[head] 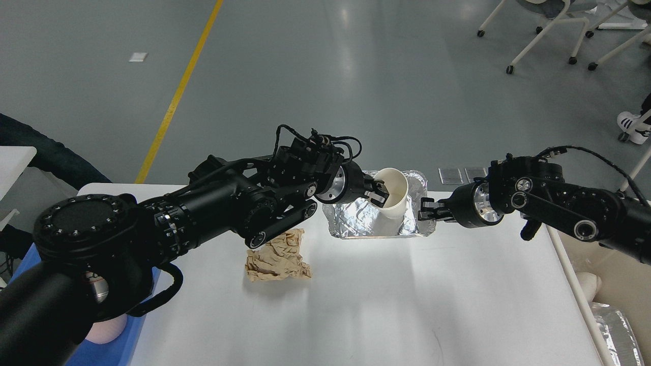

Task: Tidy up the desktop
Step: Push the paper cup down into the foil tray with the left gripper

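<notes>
The white desktop (pixel 407 305) fills the lower part of the head view. At its far edge lies a foil tray (pixel 356 223) with a white paper cup (pixel 395 195) standing in it, leaning slightly. My left gripper (pixel 379 192) is shut on the cup's near-left rim, one finger inside the cup. My right gripper (pixel 425 209) is at the tray's right rim and closed on that edge. A crumpled brown paper ball (pixel 278 255) lies on the desktop below my left forearm.
A blue tray (pixel 119 348) holding a pink object (pixel 104 333) sits at the desktop's left edge, mostly hidden by my left arm. A cream bin (pixel 618 290) with foil (pixel 618 330) in it stands off the right edge. Wheeled chairs (pixel 549 30) stand far behind.
</notes>
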Robot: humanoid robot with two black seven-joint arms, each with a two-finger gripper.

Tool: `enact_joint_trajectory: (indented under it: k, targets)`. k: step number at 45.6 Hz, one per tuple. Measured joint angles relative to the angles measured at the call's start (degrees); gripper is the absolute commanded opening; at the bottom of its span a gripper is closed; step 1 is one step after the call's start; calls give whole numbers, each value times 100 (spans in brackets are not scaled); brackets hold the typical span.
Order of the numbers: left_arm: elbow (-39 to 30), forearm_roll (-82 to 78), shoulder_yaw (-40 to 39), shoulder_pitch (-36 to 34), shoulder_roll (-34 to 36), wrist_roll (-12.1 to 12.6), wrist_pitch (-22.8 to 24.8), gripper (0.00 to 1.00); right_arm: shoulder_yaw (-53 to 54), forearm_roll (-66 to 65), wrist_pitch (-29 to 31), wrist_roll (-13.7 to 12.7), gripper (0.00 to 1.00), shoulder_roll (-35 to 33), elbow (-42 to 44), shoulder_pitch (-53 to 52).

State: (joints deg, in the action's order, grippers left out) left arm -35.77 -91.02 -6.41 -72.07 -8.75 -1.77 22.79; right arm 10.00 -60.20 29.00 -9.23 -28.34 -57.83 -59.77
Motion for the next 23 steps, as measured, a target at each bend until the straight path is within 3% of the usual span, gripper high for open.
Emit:
enact_joint_trajectory:
  k: [23]
  targets:
    - [0,15,-22,-8,-65,-42,-70,97,0,0,0,0,0,-15,-9,0]
